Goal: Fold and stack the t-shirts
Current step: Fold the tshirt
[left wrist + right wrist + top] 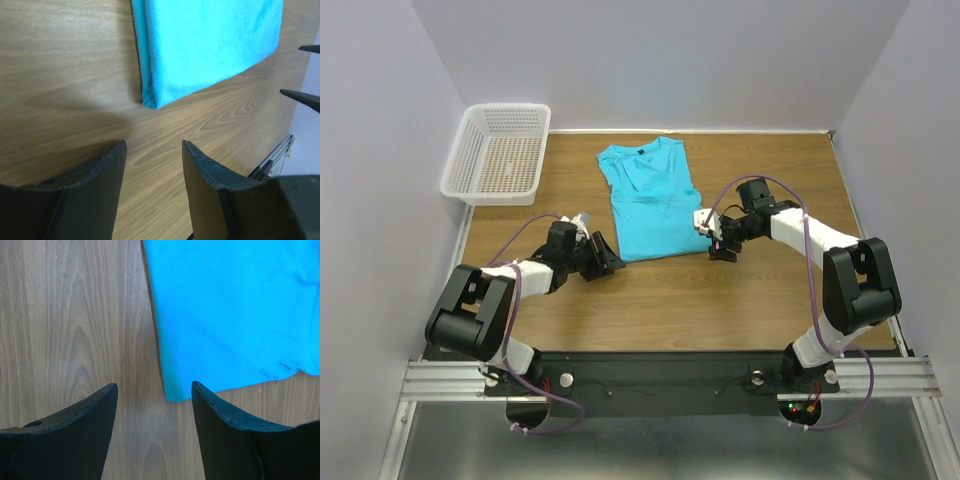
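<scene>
T-shirt (pixel 650 205) lies narrow-folded toward 12 o'clock, with our left gripper (pixel 604 256) at its 7 and right gripper (pixel 719 243) at its 5 o'clock corner, both parted and empty; we judge uneven pinches could catch one layer and skew the fold

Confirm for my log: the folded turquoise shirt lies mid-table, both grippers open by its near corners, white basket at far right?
No: the top view shows the basket at the far left. The rest holds: the shirt lies folded mid-table, left gripper and right gripper open by its near corners.
</scene>
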`<state>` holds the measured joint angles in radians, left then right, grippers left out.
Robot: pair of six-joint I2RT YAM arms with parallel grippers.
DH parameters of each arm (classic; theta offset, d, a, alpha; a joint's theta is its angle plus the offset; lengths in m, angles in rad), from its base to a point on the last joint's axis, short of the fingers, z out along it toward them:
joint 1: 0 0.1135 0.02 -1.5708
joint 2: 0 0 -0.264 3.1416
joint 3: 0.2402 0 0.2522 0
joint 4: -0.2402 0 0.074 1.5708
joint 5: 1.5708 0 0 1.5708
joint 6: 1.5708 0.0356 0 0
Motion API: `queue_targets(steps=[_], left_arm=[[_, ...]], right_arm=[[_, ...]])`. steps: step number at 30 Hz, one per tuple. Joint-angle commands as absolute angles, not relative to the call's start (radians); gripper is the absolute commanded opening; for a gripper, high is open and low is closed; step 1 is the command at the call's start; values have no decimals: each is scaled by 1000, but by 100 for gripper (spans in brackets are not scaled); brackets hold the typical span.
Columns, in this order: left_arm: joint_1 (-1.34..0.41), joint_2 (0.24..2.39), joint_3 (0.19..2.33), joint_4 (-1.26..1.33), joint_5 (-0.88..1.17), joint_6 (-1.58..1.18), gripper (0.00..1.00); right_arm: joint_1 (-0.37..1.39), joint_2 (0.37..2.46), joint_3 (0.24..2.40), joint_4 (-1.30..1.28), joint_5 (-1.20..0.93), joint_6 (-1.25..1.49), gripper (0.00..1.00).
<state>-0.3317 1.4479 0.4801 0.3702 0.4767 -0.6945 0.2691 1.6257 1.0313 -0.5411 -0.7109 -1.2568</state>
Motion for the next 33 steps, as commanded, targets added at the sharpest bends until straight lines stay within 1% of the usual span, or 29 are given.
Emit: queue_targets(steps=[1,8,12,16,18,20,21,23,26,27,29,30,32,33], left_arm=[[-350,1488,557,430,471,-716,59],[-367,1545,574,443,420,-753,59],[-370,1581,586,440,397,-768,54],[-370,1598,601,446,373,-785,51],[-370,1608,604,449,367,-787,47],[-373,1614,607,448,359,-788,47],[-374,1620,607,448,356,-788,42],[-373,1627,604,449,354,-788,40],[-374,1638,597,468,359,-788,32],[-374,1643,595,480,360,-788,25],[-374,1644,592,492,374,-788,19],[-374,1646,594,495,379,-788,13],[-374,1641,594,500,387,-787,9],[-376,1634,591,502,388,-782,2]], right_arm=[[264,1618,1026,-532,-713,-1273,66],[262,1664,1042,-532,-689,-1313,66],[261,1698,1057,-529,-683,-1318,65],[258,1710,1063,-528,-689,-1313,64],[258,1710,1062,-526,-690,-1313,64],[255,1707,1062,-526,-687,-1313,63],[255,1706,1060,-526,-689,-1313,63],[250,1703,1058,-526,-689,-1318,63],[250,1700,1057,-526,-692,-1333,63],[250,1700,1055,-526,-693,-1338,63],[250,1703,1054,-528,-693,-1354,63],[250,1704,1054,-528,-692,-1356,63],[249,1713,1060,-526,-687,-1353,60],[241,1718,1066,-526,-690,-1341,59]])
